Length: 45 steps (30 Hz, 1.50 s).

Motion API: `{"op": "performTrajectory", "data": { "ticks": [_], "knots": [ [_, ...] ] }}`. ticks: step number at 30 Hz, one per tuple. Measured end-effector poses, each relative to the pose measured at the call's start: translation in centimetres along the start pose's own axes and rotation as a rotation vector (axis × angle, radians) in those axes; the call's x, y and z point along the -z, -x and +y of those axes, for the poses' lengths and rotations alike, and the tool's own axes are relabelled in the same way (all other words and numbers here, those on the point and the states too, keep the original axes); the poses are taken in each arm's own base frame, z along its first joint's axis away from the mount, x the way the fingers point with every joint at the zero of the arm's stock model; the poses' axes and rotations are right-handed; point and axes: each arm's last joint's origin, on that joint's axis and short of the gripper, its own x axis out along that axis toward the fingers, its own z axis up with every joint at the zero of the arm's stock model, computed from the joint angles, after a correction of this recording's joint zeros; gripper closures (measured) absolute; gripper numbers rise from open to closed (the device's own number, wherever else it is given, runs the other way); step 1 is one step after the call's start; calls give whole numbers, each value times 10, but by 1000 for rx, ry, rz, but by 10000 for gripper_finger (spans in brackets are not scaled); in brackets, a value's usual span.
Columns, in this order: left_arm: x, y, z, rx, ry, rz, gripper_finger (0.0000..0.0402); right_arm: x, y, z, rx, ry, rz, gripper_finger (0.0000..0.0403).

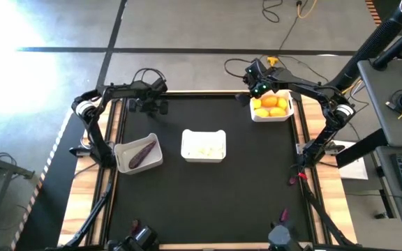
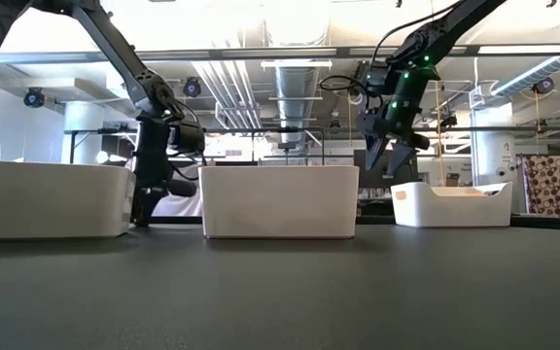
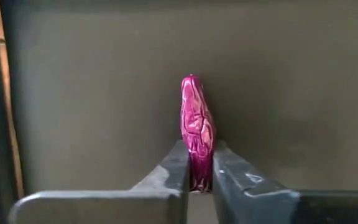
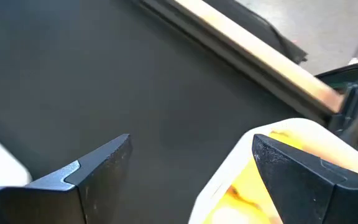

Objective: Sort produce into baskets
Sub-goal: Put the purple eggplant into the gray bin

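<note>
magenta and thin, the small purple piece (image 3: pixel 196 134) sits clamped by only its lower end in the left gripper (image 3: pixel 197 180) at the table's far left edge, so it could slip out before reaching the eggplant basket (image 1: pixel 121 150), while the right gripper (image 4: pixel 191 162) hangs spread apart over the citrus basket (image 1: pixel 287 115).

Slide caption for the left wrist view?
Left gripper shut on a small purple piece above the dark table.

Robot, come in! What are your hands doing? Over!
Left gripper shut on purple piece, far table edge. Right gripper open over citrus basket. Nothing in the way.
</note>
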Motion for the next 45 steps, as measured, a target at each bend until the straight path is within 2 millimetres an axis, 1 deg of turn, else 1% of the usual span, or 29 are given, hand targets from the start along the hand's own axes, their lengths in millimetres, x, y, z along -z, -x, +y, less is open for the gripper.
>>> {"op": "performTrajectory", "data": {
  "ticks": [2,4,6,8,10,12,13,15,17,18,20,21,23,26,29,33,36,38,40,43,45],
  "knots": [
    [3,6,0,-7,-40,19,389,1,4,3,-32,1,4,78],
    [7,22,-1,-4,-73,20,387,4,10,5,-37,8,10,78],
    [10,49,-4,33,-109,-23,379,5,16,9,-39,25,2,78],
    [22,79,-6,68,-165,-57,375,7,21,12,-45,35,-11,78],
    [39,113,-8,129,-254,-115,376,10,24,15,-50,44,-19,78],
    [61,150,-6,207,-385,-192,380,13,25,17,-54,52,-19,78],
    [75,165,-3,240,-461,-218,381,15,24,19,-57,52,-16,78],
    [104,189,5,291,-581,-250,380,17,23,23,-62,51,-17,78],
    [130,204,15,346,-636,-266,378,19,21,26,-66,55,-4,78],
    [141,208,21,361,-637,-258,377,21,20,28,-69,56,0,78],
    [159,210,29,382,-605,-232,377,23,19,33,-76,44,7,78],
    [167,206,31,384,-583,-221,378,23,19,37,-81,44,10,78],
    [178,195,34,363,-519,-206,378,26,19,46,-93,37,15,78],
    [191,170,32,341,-452,-164,376,29,23,63,-121,19,13,78],
    [200,145,29,296,-403,-84,371,37,37,87,-168,-8,-2,78],
    [208,122,28,252,-408,4,356,56,65,124,-257,-47,-30,78],
    [212,112,30,212,-446,1,332,76,90,154,-292,-72,-80,78],
    [212,107,32,181,-463,-28,311,96,107,174,-325,-103,-97,78],
    [210,107,33,168,-482,-73,290,118,124,194,-359,-136,-117,78],
    [209,116,33,172,-527,-82,264,156,142,220,-383,-156,-151,78],
    [208,129,32,195,-538,-84,251,175,150,231,-384,-161,-178,78]
  ]
}}
